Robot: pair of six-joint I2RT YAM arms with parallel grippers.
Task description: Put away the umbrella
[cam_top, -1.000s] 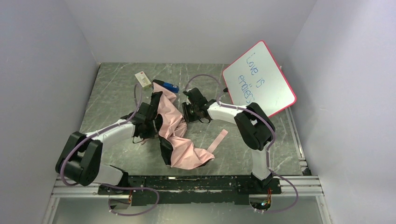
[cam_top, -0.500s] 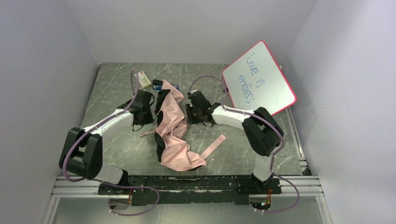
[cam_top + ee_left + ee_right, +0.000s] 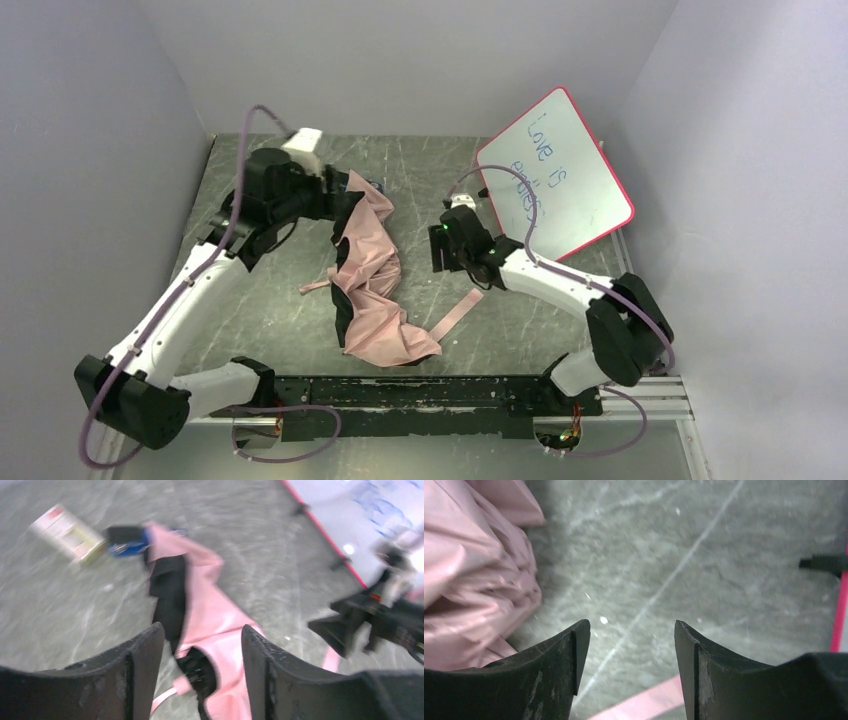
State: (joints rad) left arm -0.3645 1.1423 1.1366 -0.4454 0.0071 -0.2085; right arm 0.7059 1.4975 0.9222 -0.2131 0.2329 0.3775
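The right gripper (image 3: 631, 630) has its two black fingers (image 3: 549, 675) spread apart with nothing between them; beyond the tips lies grey marbled table (image 3: 664, 545); left of the left finger bunches the crumpled pale pink fabric of the umbrella (image 3: 469, 575); a pink strap (image 3: 639, 702) lies flat below, between the fingers; far right, past the right finger, runs a pink frame edge (image 3: 840, 610) with a black stub (image 3: 821, 562) beside it.

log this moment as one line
umbrella crumpled on table, unheld | left gripper open, above its far end | right gripper open, empty, beside it
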